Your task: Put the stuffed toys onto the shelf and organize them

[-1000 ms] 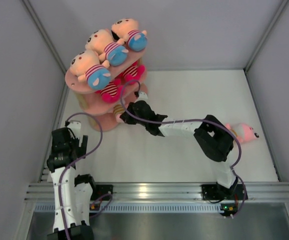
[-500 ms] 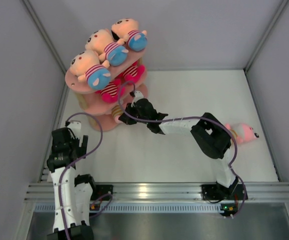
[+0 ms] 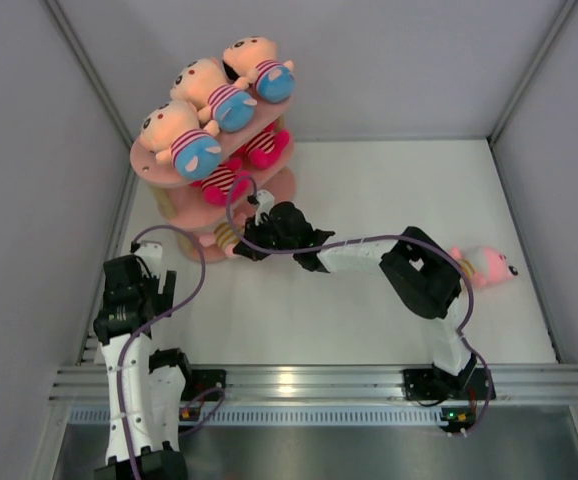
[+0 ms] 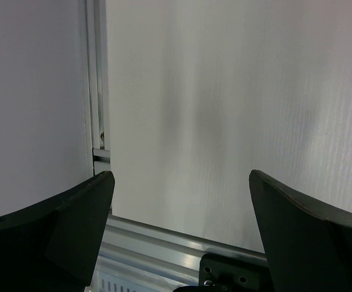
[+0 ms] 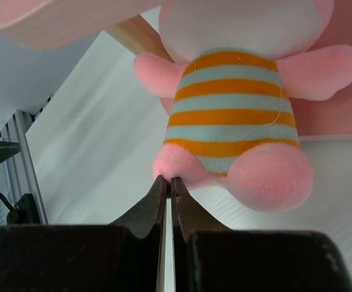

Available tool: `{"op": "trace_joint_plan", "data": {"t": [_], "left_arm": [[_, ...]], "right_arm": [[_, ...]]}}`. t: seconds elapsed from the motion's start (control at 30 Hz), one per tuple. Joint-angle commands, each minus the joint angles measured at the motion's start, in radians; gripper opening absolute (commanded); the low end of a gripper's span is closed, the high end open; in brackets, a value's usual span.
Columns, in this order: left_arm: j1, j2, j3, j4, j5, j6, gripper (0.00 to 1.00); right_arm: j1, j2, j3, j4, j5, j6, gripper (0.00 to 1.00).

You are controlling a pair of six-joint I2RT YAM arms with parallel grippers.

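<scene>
The soft, light striped toy is best gripped at its body; only its foot is touched by the fully closed right hand. The left hand is spread wide, empty.

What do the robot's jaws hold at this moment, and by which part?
The right jaws pinch the pink orange-striped plush doll by one foot; the left jaws hold nothing.

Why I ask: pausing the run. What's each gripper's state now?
Left gripper: open, holding nothing.
Right gripper: shut, tips against the pink striped toy's foot; grip unclear.
</scene>
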Motion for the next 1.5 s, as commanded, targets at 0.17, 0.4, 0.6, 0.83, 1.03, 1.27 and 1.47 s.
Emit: {"op": "trace_joint_plan", "data": {"t": [0.17, 0.4, 0.6, 0.83, 1.03, 1.27, 1.47], "left_arm": [[-0.001, -0.015, -0.002, 0.046, 0.005, 0.007, 0.99], [0.000, -0.013, -0.002, 0.046, 0.010, 0.009, 0.99], [0.000, -0.017, -0.002, 0.044, 0.008, 0.009, 0.99], [0.000, -0.018, -0.003, 0.044, 0.008, 0.009, 0.99], [-0.001, -0.024, -0.003, 0.046, 0.008, 0.012, 0.99], [0.000, -0.026, -0.002, 0.044, 0.030, 0.029, 0.99], [-0.001, -0.017, 0.004, 0.040, 0.002, 0.047, 0.99]], "right_arm": [[-0.013, 0.058, 0.081, 0.073, 0.033, 0.072, 0.00], [-0.018, 0.065, 0.086, 0.085, 0.079, 0.089, 0.00], [-0.018, 0.030, 0.072, 0.056, 0.049, 0.075, 0.34], [-0.016, -0.244, -0.129, -0.020, 0.092, 0.104, 0.68], [-0.018, -0.534, -0.247, -0.445, 0.334, 0.060, 0.80], [-0.314, -0.989, -0.552, -0.834, 0.566, 0.242, 0.93], [-0.603, -1.385, -0.729, -0.993, 0.796, 0.331, 0.94]]}}
